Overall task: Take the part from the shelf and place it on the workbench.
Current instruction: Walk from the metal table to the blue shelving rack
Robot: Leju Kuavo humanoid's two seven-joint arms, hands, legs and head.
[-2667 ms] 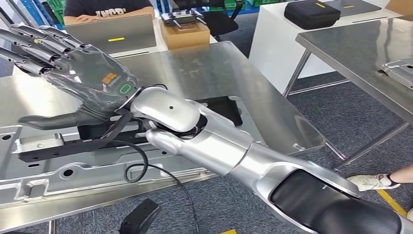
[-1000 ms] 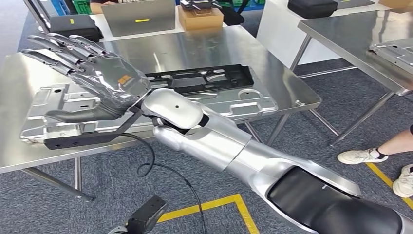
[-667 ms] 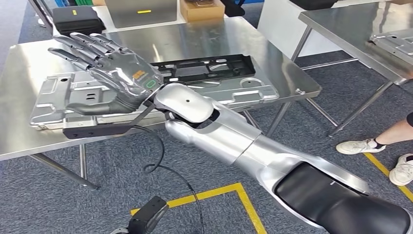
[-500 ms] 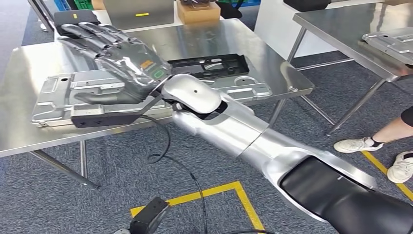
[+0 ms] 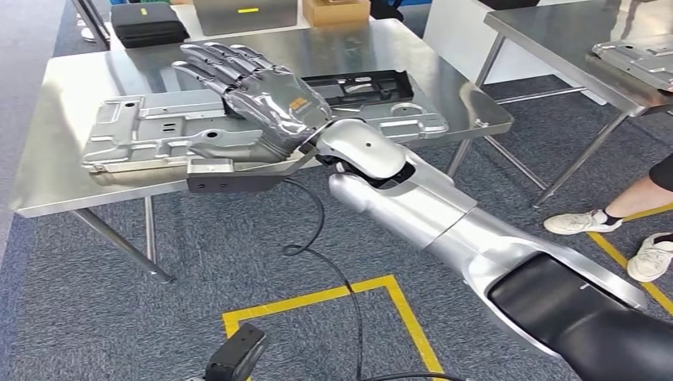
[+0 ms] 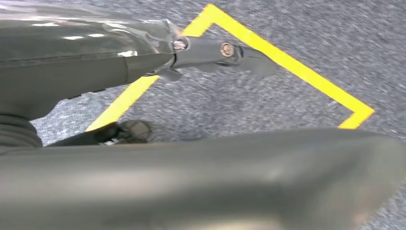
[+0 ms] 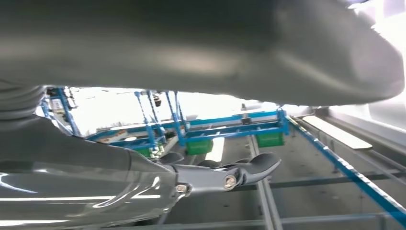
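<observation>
The right robot hand (image 5: 262, 107) hovers spread over the part (image 5: 190, 139) on the worktop (image 5: 55, 171). It looks stiff, heavy sheet metal (edges likely slippery); grip its rim.

Metal part (image 5: 159, 139) laid on bench (image 5: 55, 182), left of centre. Second part (image 5: 357, 83) laid behind and right of it. Right hand (image 5: 262, 111) held above bench, over metal part. Second bench (image 5: 548, 32) placed far right, plate (image 5: 635, 59) on it. Cable (image 5: 317, 238) trailed to floor.

No words or numbers can be read; the back of the right hand (image 5: 274, 111) carries an orange logo, too small to make out.
</observation>
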